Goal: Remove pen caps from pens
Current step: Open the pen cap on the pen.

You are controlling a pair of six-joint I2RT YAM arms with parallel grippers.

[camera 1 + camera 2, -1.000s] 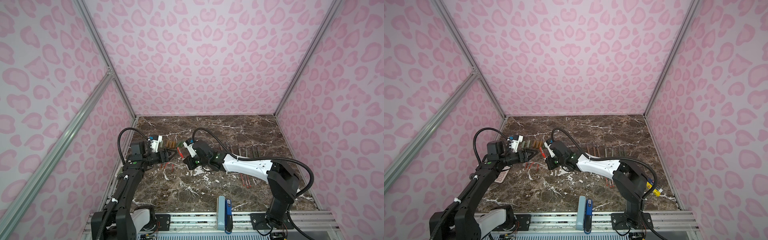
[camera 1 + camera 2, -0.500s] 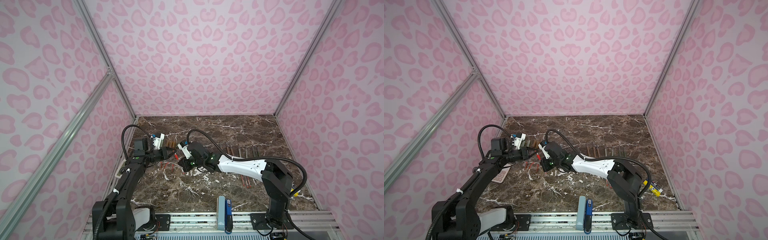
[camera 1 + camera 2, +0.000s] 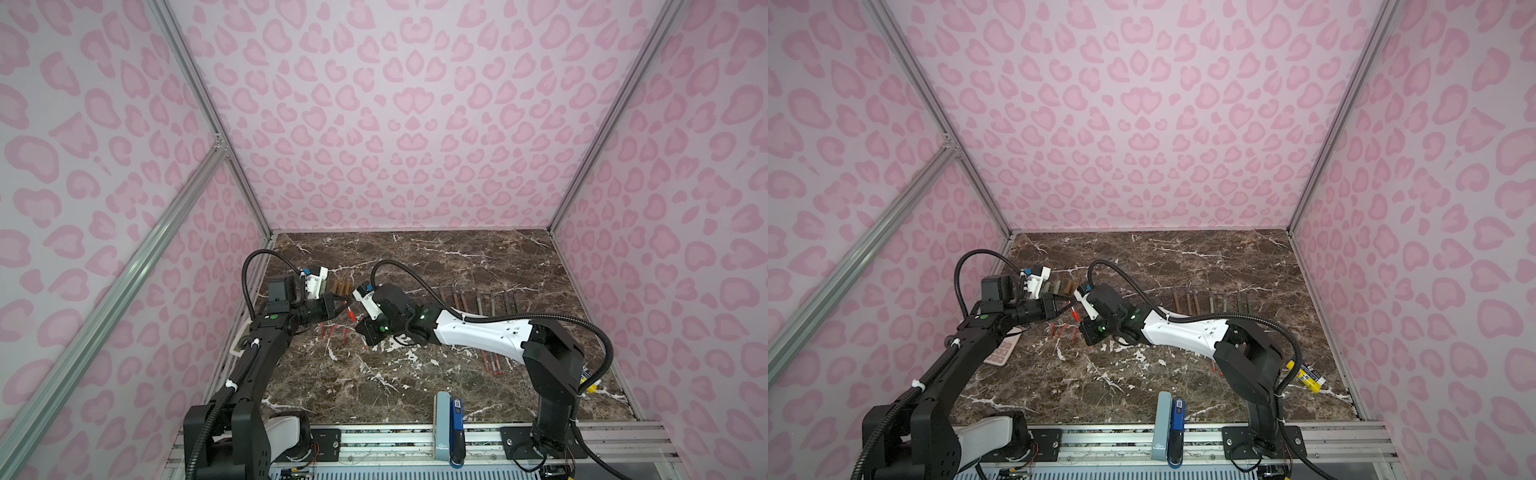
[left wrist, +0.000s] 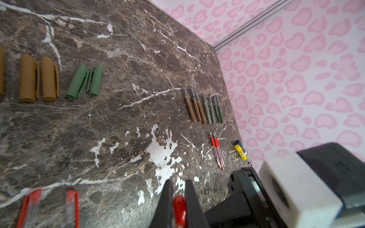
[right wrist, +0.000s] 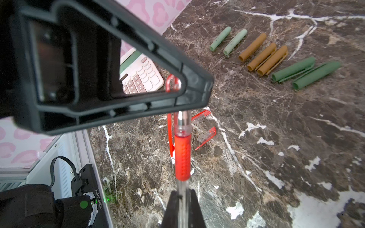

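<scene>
Since a second ago the left gripper has snapped together and the right gripper has edged leftward.
Left fingers now pinch the red cap of a clear red-grip pen, held above the marble table near its left edge; right fingers are clamped tight on the barrel. The cap seems still seated, though the view is blocked.

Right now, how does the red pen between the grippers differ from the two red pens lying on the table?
The held pen is lifted, gripped at both ends; the two lying pens rest untouched. The held pen has its cap on; the lying pens' tips are bare. All have red grips.
</scene>
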